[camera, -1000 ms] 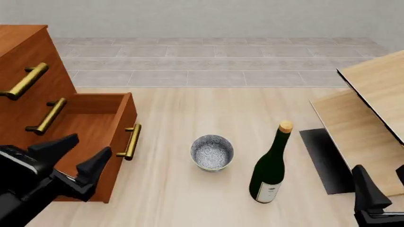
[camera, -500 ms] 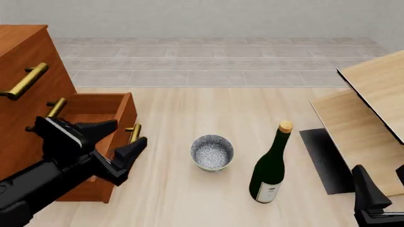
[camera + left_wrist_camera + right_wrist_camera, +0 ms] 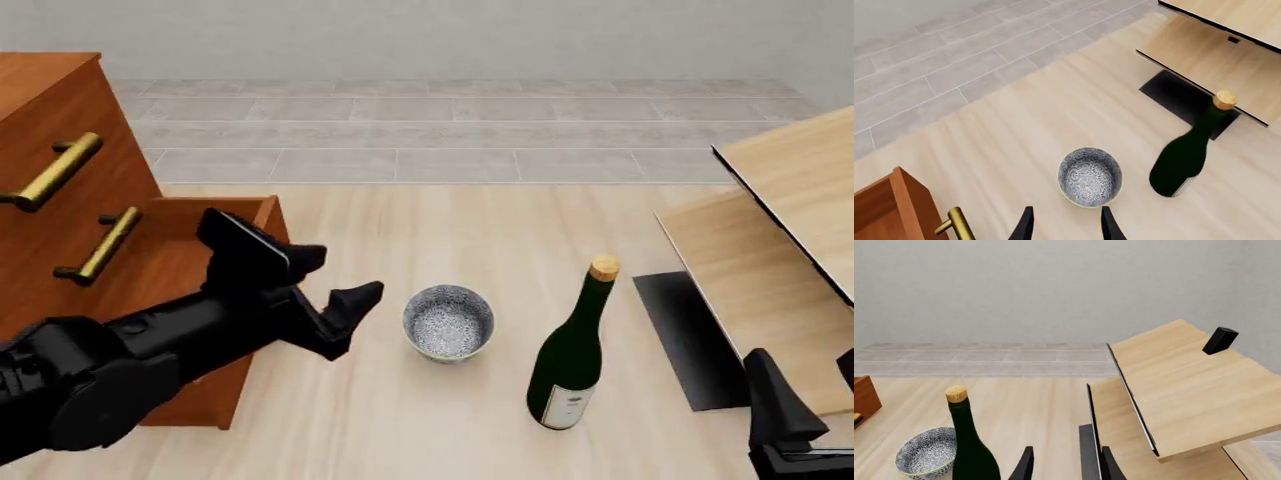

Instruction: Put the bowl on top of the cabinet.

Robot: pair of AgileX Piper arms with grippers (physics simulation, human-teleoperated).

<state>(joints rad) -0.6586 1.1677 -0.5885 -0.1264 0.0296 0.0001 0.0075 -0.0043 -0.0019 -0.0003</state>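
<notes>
The cabinet (image 3: 54, 150) stands at far left, its bottom drawer pulled out. The left gripper (image 3: 331, 290) hangs spread and empty just left of the bowl (image 3: 449, 322), which sits on the table beside the bottle (image 3: 571, 350). The right gripper (image 3: 801, 400), low at right, is spread, holding nothing.
</notes>
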